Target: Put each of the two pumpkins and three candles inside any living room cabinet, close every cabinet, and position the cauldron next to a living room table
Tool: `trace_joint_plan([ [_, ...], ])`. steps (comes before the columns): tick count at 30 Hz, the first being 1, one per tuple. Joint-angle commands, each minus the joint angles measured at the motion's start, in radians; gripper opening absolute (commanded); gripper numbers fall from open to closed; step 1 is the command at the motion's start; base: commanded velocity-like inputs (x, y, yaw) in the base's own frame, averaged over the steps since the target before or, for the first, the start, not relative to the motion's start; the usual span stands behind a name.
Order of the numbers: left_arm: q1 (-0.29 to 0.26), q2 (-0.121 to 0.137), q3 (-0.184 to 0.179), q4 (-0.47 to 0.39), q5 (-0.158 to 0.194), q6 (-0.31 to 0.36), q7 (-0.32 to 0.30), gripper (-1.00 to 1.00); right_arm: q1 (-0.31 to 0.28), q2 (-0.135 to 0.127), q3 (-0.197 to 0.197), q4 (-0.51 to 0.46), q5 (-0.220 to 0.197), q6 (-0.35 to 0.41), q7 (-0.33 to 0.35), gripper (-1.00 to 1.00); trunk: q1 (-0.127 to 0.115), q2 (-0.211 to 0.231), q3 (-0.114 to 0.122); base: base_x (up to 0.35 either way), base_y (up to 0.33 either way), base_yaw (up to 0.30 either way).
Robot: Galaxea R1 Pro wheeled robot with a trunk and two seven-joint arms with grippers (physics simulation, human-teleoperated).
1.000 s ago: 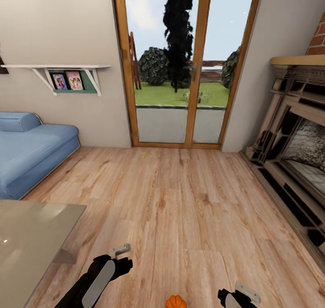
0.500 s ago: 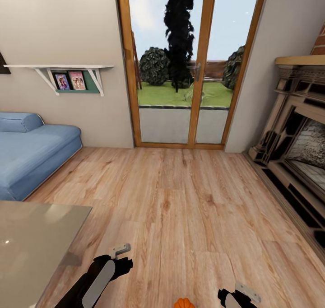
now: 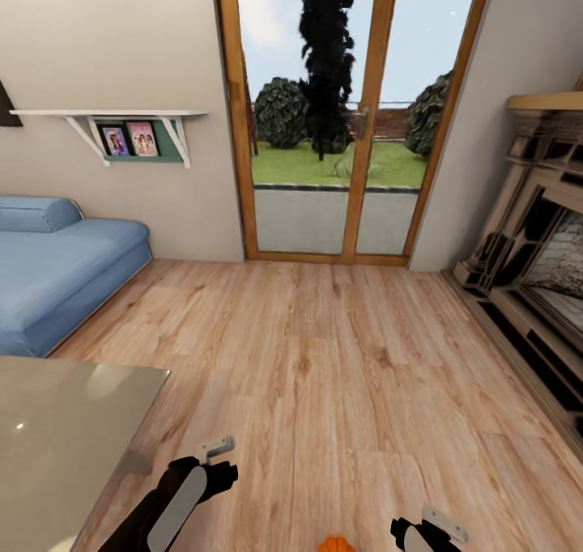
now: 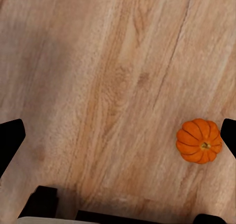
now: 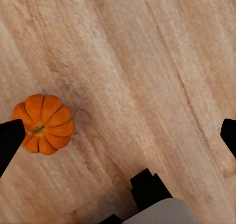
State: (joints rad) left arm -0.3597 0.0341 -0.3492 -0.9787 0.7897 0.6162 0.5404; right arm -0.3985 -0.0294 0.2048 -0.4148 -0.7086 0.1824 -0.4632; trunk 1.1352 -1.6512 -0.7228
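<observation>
A small orange ribbed pumpkin (image 3: 336, 545) lies on the wood floor at the bottom edge of the head view, between my two arms. The left wrist view has the same pumpkin (image 4: 199, 141) on the floor below, near one fingertip (image 4: 229, 134). In the right wrist view the pumpkin (image 5: 44, 123) sits beside a dark fingertip (image 5: 10, 138). My left gripper (image 4: 118, 135) and right gripper (image 5: 118, 135) both hang open above the floor, holding nothing. The grey glass coffee table (image 3: 57, 430) is at lower left. Cabinet, candles and cauldron are out of view.
A blue sofa (image 3: 57, 273) stands at the left under a white wall shelf (image 3: 113, 123). Glass patio doors (image 3: 340, 123) are straight ahead. A fireplace (image 3: 538, 269) lines the right wall. Wood floor (image 3: 324, 358) stretches between them.
The whole head view has shifted: the room slid slightly right and up, and the pumpkin dropped toward the bottom edge. The arms keep their place in the picture.
</observation>
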Motion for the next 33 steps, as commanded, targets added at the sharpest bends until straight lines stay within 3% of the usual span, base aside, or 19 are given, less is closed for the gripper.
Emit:
trace_joint_plan([
  [1, -0.001, 0.001, -0.004, -0.001, 0.007, 0.0, 0.01, 1.0, 0.0, -0.001, 0.008, -0.002, -0.005, 0.006, -0.008, 1.0, 0.0, 0.0, -0.001, 0.144, 0.015, 0.001],
  [8, -0.001, -0.002, -0.001, -0.008, -0.008, 0.002, 0.011, 1.0, 0.0, -0.002, 0.008, -0.002, -0.005, 0.006, -0.008, 1.0, 0.0, 0.0, -0.002, 0.034, 0.004, 0.0],
  [11, -0.001, -0.006, -0.003, -0.058, -0.007, 0.007, 0.015, 1.0, 0.0, -0.004, 0.01, -0.002, -0.005, 0.007, 0.019, 1.0, 0.0, 0.0, -0.002, 0.002, 0.0, 0.0],
  [13, -0.001, -0.008, -0.006, -0.128, -0.005, 0.012, 0.018, 1.0, 0.0, -0.013, 0.01, -0.002, -0.005, 0.01, 0.109, 1.0, 0.0, 0.0, -0.002, 0.0, 0.0, 0.0],
  [15, 0.0, -0.009, -0.013, -0.202, -0.004, 0.015, 0.028, 1.0, 0.0, -0.025, 0.007, 0.002, -0.006, 0.013, 0.251, 1.0, 0.0, 0.0, -0.002, 0.0, 0.0, 0.0],
  [16, 0.001, -0.009, -0.022, -0.238, -0.002, 0.015, 0.044, 1.0, 0.0, -0.043, 0.004, 0.004, -0.007, 0.014, 0.346, 1.0, 0.0, 0.0, -0.002, 0.0, 0.0, 0.0],
  [19, 0.002, -0.009, -0.032, -0.277, 0.004, 0.016, 0.086, 1.0, 0.0, -0.075, 0.0, 0.006, -0.01, 0.015, 0.443, 1.0, 0.008, -0.014, -0.008, 0.0, 0.0, 0.0],
  [24, 0.002, -0.009, -0.035, -0.312, 0.008, 0.035, 0.114, 1.0, 0.0, -0.086, -0.002, 0.008, -0.011, 0.008, 0.474, 1.0, 0.027, -0.049, -0.024, 0.0, 0.0, 0.0],
  [33, 0.002, -0.01, -0.036, -0.319, 0.009, 0.054, 0.116, 1.0, 0.0, -0.081, -0.003, 0.009, -0.01, 0.006, 0.467, 1.0, 0.062, -0.112, -0.052, 0.0, 0.0, 0.0],
])
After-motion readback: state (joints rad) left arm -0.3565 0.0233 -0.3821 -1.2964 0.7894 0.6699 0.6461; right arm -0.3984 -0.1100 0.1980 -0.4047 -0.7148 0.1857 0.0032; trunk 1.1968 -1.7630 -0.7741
